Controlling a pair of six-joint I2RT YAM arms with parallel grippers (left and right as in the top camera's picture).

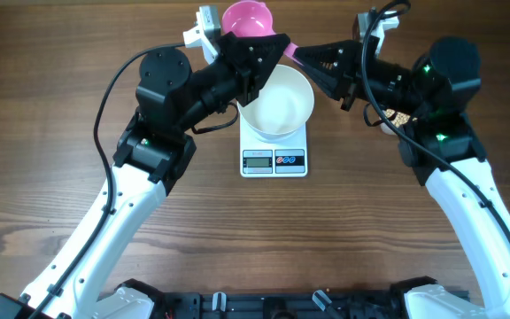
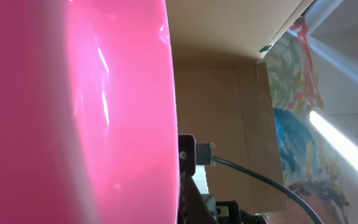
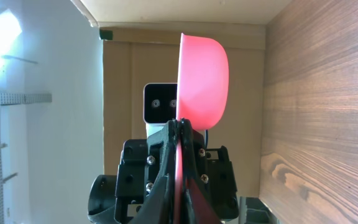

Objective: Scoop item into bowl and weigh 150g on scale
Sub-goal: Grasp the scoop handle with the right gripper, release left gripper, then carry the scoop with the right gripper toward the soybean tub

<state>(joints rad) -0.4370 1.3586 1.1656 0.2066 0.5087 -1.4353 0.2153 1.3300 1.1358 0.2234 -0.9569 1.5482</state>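
Two arms meet over the middle of the tabletop (image 1: 60, 106), tips nearly nose to nose. On your left, the left pincer (image 1: 277, 46) is closed, right beside the cup of the pink scoop (image 1: 246, 19). Whether it actually touches the scoop, you cannot tell from above, and its wrist camera gives only a wall of pink filling the left half of the picture.

Just below that, at centre, the white bowl (image 1: 282, 111) sits squarely on the scale (image 1: 274, 160), its inside showing plain white. The scale's display and buttons face the near edge.

Moving right, your right pincer (image 1: 306, 56) is clamped on the scoop's handle. Its wrist view shows the thin handle pinched between the fingers (image 3: 197, 163) and the cup seen edge-on. Further right, the beans (image 1: 399, 116) peek out as a small tan patch under the right arm, well apart from the bowl.
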